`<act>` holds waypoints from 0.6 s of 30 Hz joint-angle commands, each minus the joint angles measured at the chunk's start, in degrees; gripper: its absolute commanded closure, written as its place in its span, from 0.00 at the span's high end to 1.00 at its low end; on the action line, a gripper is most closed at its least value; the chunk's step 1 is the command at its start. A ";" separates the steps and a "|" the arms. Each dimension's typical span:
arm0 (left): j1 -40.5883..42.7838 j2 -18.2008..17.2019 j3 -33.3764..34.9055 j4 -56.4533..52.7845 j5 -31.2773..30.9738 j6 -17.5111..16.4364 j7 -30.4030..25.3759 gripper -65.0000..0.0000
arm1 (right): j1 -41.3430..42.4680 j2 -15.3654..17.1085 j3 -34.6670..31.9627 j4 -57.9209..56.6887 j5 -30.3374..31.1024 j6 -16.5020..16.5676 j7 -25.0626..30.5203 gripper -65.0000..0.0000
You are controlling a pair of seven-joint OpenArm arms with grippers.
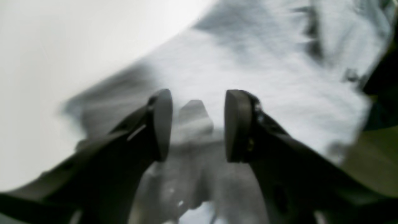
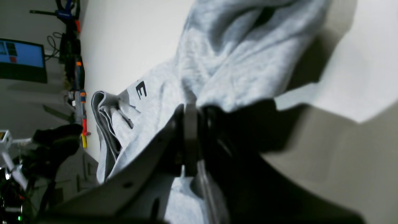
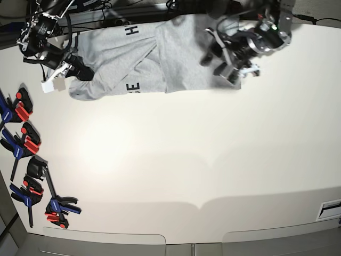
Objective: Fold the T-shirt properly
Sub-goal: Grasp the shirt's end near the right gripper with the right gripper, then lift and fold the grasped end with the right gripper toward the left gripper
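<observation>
The light grey T-shirt [image 3: 181, 53] lies rumpled along the far edge of the white table [image 3: 186, 160], with black letters [image 3: 133, 87] showing on a turned-over part. At the shirt's left end my right gripper [image 3: 80, 72] is shut on a bunched edge of the cloth. In the right wrist view its fingers [image 2: 189, 124] press together with grey fabric [image 2: 242, 62] spilling out past them. My left gripper [image 3: 216, 61] hovers over the shirt's right end. The blurred left wrist view shows its pads [image 1: 161, 124] apart above the T-shirt [image 1: 248, 62], nothing lying in the gap.
Several blue and red clamps [image 3: 21, 144] lie along the table's left edge, with more [image 3: 53, 205] near the front left corner. A lit monitor [image 2: 21, 59] and cables stand beyond the table. The table's front edge runs along the bottom of the base view.
</observation>
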 commanded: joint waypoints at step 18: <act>8.41 -4.50 -13.51 -12.50 -4.24 6.62 -4.81 0.00 | -0.42 -8.57 -0.44 22.27 13.51 0.95 0.64 0.00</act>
